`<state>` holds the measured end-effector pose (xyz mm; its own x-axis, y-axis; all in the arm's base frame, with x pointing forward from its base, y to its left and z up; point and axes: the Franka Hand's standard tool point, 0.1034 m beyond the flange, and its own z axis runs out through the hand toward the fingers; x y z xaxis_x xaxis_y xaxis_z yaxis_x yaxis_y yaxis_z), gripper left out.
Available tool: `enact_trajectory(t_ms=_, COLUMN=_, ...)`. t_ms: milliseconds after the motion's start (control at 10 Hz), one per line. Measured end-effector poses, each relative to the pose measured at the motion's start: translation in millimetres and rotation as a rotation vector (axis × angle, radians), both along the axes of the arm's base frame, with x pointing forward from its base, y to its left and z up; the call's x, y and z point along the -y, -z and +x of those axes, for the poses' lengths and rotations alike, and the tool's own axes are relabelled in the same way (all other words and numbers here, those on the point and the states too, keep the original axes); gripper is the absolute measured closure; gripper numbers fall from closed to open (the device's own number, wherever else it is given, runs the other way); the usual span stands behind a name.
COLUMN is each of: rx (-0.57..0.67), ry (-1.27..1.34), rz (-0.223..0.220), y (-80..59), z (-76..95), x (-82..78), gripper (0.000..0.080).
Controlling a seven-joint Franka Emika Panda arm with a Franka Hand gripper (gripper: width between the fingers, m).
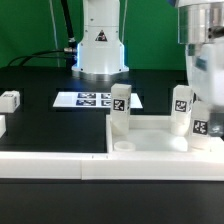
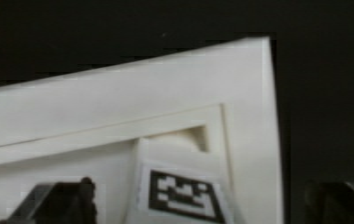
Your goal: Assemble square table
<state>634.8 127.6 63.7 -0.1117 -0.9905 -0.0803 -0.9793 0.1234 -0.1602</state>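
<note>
At three o'clock in the exterior view, the gripper (image 2: 200, 205) straddles a leg (image 2: 177, 180) standing on the slab (image 1: 150, 140), fingers (image 2: 58, 200) wide, holding nothing. Leg-fitting step, seemingly; next: lift clear, fetch the nine-o'clock leg (image 1: 8, 100).

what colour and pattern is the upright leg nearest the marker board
White leg with a black-and-white square tag, clearest in the exterior view.

The marker board (image 1: 95, 99) lies flat on the black table (image 1: 40, 85).
</note>
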Motion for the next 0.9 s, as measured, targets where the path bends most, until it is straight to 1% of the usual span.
enact_trajectory(t_ms=100, rx=0.046, ry=-0.188, rz=-0.035, y=-3.7, z=-3.3, x=-4.5, gripper=0.0166)
enact_trajectory(t_ms=200, rx=0.086, ry=-0.363, rz=-0.073, y=-7.0, z=-2.5, x=-7.6, gripper=0.0166)
enact_trajectory(t_ms=300, rx=0.109, ry=-0.487, rz=-0.104, y=-5.2, z=-5.0, x=-9.1, gripper=0.0153)
enact_trajectory(t_ms=500, rx=0.117, ry=-0.638, rz=-0.137, y=-5.0, z=-4.3, x=-7.6, gripper=0.015)
enact_trajectory(t_ms=600, rx=0.118, ry=-0.682, rz=-0.147, y=-4.9, z=-4.3, x=-7.4, gripper=0.015)
enact_trajectory(t_ms=700, rx=0.123, ry=-0.891, rz=-0.195, y=-7.3, z=-1.9, x=-1.5, gripper=0.015)
enact_trajectory(t_ms=800, rx=0.125, ry=-1.128, rz=-0.244, y=-13.2, z=4.9, x=11.5, gripper=0.015)
enact_trajectory(t_ms=900, rx=0.119, ry=-1.275, rz=-0.258, y=-13.9, z=8.3, x=16.3, gripper=0.015)
